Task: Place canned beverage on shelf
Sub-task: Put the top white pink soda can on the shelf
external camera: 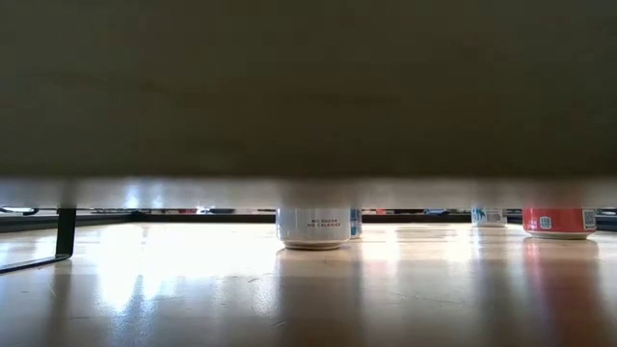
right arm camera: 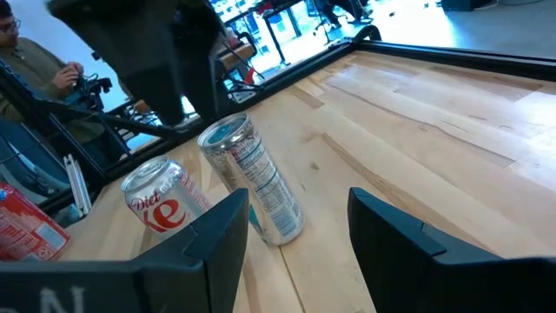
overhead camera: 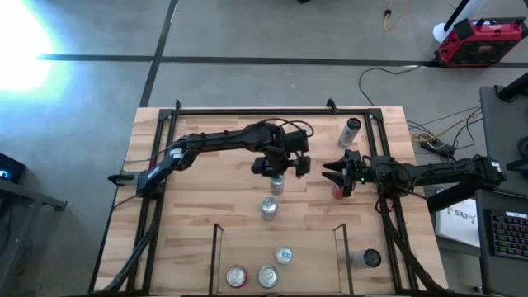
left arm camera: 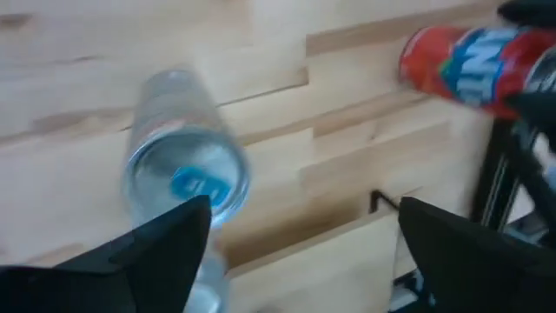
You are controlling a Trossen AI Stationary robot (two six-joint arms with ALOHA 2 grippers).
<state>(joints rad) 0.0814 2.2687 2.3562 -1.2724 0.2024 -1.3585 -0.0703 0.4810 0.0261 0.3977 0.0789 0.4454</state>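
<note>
My left gripper point(overhead camera: 276, 167) hangs open over the middle of the table, just above an upright silver can with a blue tab point(left arm camera: 187, 178). Its fingers stand wide apart above the can's top, touching nothing. A Diet Coke can point(right arm camera: 161, 204) stands just nearside of that can. The shelf point(overhead camera: 216, 256), a bay between two thin black rails at the near edge, has three cans point(overhead camera: 267, 276) standing on its wood floor. My right gripper point(overhead camera: 338, 175) waits at the right with a narrow gap between its fingers and nothing in it, beside a red can point(overhead camera: 338, 191).
One can stands upright at the far right, and another point(overhead camera: 369, 258) stands just outside the shelf's right rail. A large black frame point(overhead camera: 247, 110) borders the tabletop. A person point(right arm camera: 17, 39) is beyond the table's left side.
</note>
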